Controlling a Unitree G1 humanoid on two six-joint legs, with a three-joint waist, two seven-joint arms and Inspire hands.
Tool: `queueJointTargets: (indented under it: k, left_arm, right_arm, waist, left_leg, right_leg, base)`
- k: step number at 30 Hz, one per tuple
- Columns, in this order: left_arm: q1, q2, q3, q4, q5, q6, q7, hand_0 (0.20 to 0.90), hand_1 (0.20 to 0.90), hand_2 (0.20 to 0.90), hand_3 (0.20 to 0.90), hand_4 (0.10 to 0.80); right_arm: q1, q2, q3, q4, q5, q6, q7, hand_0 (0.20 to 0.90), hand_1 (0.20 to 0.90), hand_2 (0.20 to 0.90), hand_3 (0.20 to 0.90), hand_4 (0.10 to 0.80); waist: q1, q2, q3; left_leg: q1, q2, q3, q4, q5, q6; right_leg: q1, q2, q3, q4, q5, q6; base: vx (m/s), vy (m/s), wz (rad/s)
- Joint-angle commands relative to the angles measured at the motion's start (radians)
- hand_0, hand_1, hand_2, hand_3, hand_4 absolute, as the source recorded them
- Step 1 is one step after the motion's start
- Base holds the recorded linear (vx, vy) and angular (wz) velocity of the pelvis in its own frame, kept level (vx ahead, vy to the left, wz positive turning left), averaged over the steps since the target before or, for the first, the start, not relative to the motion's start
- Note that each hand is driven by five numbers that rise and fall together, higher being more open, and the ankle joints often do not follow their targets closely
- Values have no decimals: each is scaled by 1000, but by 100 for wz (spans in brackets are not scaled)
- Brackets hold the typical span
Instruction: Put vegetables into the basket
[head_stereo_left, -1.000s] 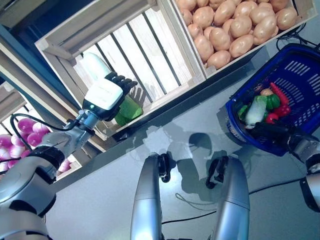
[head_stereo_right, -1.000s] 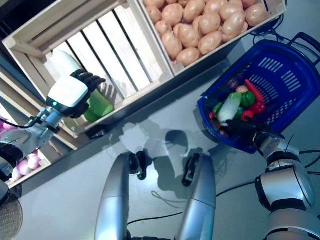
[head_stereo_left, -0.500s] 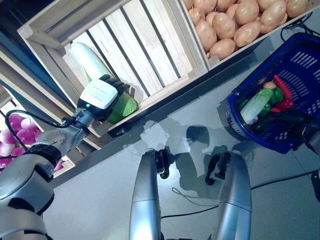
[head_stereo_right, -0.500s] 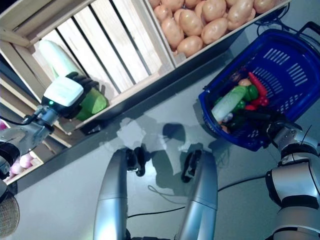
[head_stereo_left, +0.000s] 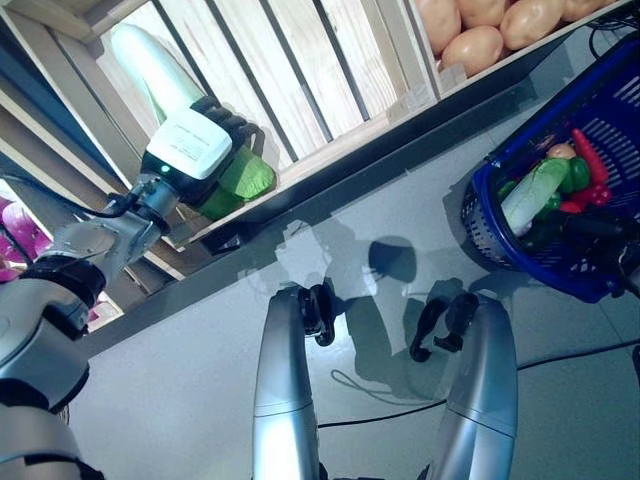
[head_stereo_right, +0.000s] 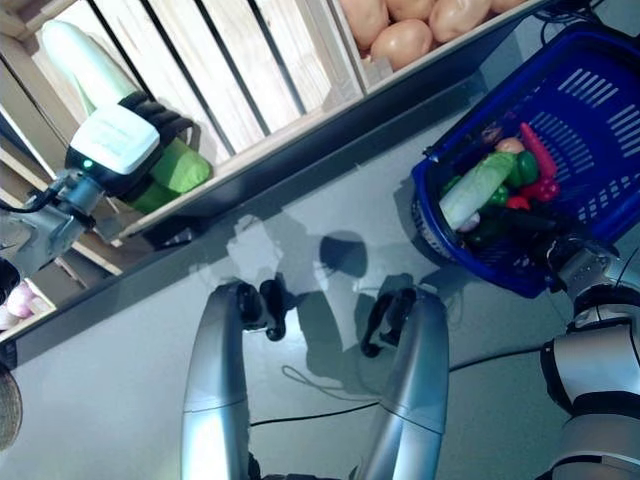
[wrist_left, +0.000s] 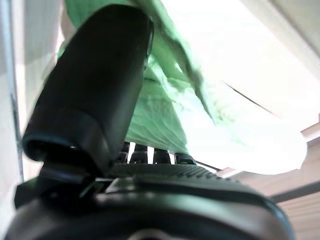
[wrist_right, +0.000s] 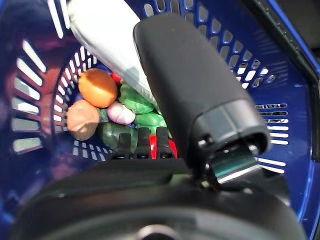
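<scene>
Since a second ago the whole picture has shifted, so the camera has moved; the left hand (head_stereo_left: 190, 150) stays open over the cabbage (head_stereo_left: 237, 180) inside the wooden crate (head_stereo_left: 300, 60) at far left.

Left eye view: the cabbage lies on the crate's slats, white end far, leafy end near. The basket (head_stereo_left: 490, 245) sits well apart at right, already holding vegetables.

Left wrist view: thumb and fingers (wrist_left: 150, 154) are spread open about the green leaves, which the eye views also show. To lift well, I judge, make the grasp firm and clear the crate's near rail.

Right wrist view: the right hand (wrist_right: 195, 90) is open over the basket's contents.
</scene>
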Motion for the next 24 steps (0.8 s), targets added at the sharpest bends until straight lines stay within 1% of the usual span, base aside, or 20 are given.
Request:
queueJointTargets:
  k: [1,3,4,5,8,10,11,13,15,17,21,24]
  left_arm:
    - [-36,88,-94,115,-31,84,-184,900,900,900,900,800]
    - [-51,83,-125,115,-47,83,-204,900,900,900,900,800]
    - [-54,83,-134,114,-54,76,-212,848,848,848,848,765]
    - [-56,85,-141,108,-72,73,-216,300,300,300,300,400]
    - [-60,93,-152,91,-88,49,-189,300,300,300,300,400]
    - [-68,99,-156,83,-88,25,-169,300,300,300,300,400]
    - [-69,103,-154,73,-85,-1,-149,300,300,300,300,400]
    - [-72,105,-154,64,-88,-17,-142,300,300,300,300,400]
    - [-73,108,-153,64,-91,-51,-114,300,300,300,300,400]
    - [-75,111,-152,56,-96,-62,-104,300,300,300,300,400]
    - [-52,111,-121,67,-104,-91,-76,300,300,300,300,400]
    - [-20,105,-82,74,-132,-115,-29,300,300,300,300,400]
  right_arm:
    - [-19,-95,2,1,71,-108,-6,900,900,900,900,800]
    - [-24,-89,9,-6,76,-119,-2,900,900,900,900,800]
    - [-23,-89,12,-11,82,-121,-5,900,900,900,900,800]
    - [-23,-88,15,-15,86,-125,-9,900,900,900,900,800]
    - [-15,-91,13,-23,101,-137,-7,900,900,900,900,800]
    - [-12,-93,8,-26,112,-145,0,900,900,900,900,800]
    - [-11,-92,3,-30,110,-146,7,900,900,900,900,800]
    - [-13,-92,1,-31,110,-145,13,900,900,900,900,800]
    - [-11,-88,-1,-30,104,-151,24,900,900,900,900,800]
    - [-9,-89,-2,-33,103,-149,28,900,900,900,900,800]
    - [-10,-84,-3,-34,99,-133,38,900,900,900,900,800]
    - [6,-76,-10,-37,86,-123,61,900,900,900,900,800]
  waist:
    - [-17,-35,-33]
    - [-21,-37,-32]
    - [-22,-38,-34]
    - [-23,-38,-35]
    - [-25,-35,-44]
    - [-25,-33,-51]
    - [-25,-30,-57]
    - [-25,-29,-62]
    - [-24,-27,-69]
    - [-23,-26,-73]
    - [-22,-26,-80]
    - [-22,-26,-88]
  left_leg:
    - [27,7,20,61,-212,30]
    - [10,10,17,74,-215,30]
    - [5,11,16,77,-216,31]
    - [2,12,16,78,-216,31]
    - [4,13,20,70,-214,32]
    - [17,15,27,58,-214,33]
    - [29,18,32,48,-212,33]
    - [38,20,37,41,-211,33]
    - [67,26,47,20,-209,34]
    - [88,27,51,7,-207,33]
    - [169,32,67,-55,-191,30]
    - [252,30,84,-135,-168,23]
  right_leg:
    - [-12,-11,9,-49,4,-28]
    - [-29,-12,13,-38,2,-27]
    - [-35,-10,15,-36,2,-27]
    - [-36,-10,16,-35,2,-27]
    - [-34,-10,16,-44,5,-26]
    - [-22,-13,13,-57,7,-25]
    - [-11,-14,11,-66,9,-25]
    - [-3,-16,9,-71,9,-26]
    - [29,-18,-1,-92,9,-29]
    - [49,-18,-6,-103,9,-30]
    - [130,-9,-23,-153,17,-32]
    - [212,3,-40,-221,31,-32]
  base:
    - [0,0,0]
    - [0,0,0]
    - [0,0,0]
    - [-20,-19,-5]
    - [-7,-8,-1]
    - [0,0,0]
    - [0,0,0]
    - [0,0,0]
    - [0,0,0]
    - [0,0,0]
    - [7,1,-1]
    - [38,2,-6]
